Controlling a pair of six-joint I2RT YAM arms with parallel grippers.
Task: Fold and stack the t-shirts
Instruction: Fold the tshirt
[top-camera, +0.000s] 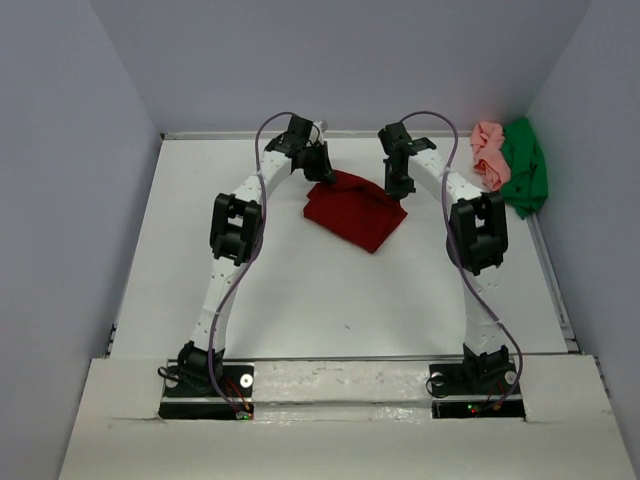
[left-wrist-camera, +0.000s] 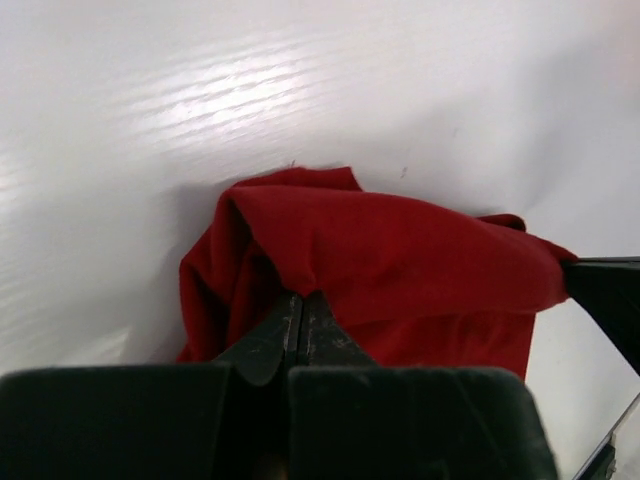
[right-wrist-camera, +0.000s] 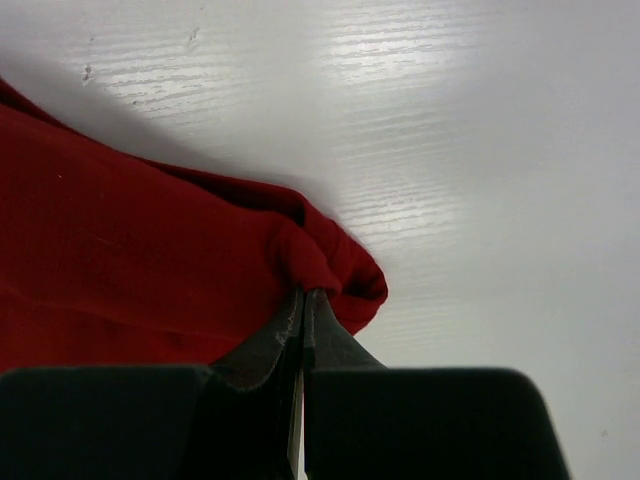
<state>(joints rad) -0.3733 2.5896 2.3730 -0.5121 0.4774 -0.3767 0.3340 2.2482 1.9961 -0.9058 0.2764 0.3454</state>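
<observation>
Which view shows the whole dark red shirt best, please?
Top external: only there is the whole dark red shirt visible. The wrist views show only corners pinched by the left gripper and right gripper.

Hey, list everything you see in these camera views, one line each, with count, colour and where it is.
dark red t-shirt: one, dark red, bunched mid-table toward the far side
pink t-shirt: one, pale pink, crumpled at the far right corner
green t-shirt: one, bright green, crumpled just right of the pink one
table: one, white, under everything
left gripper: one, black, shut on the red shirt's left end
right gripper: one, black, shut on its right end
</observation>
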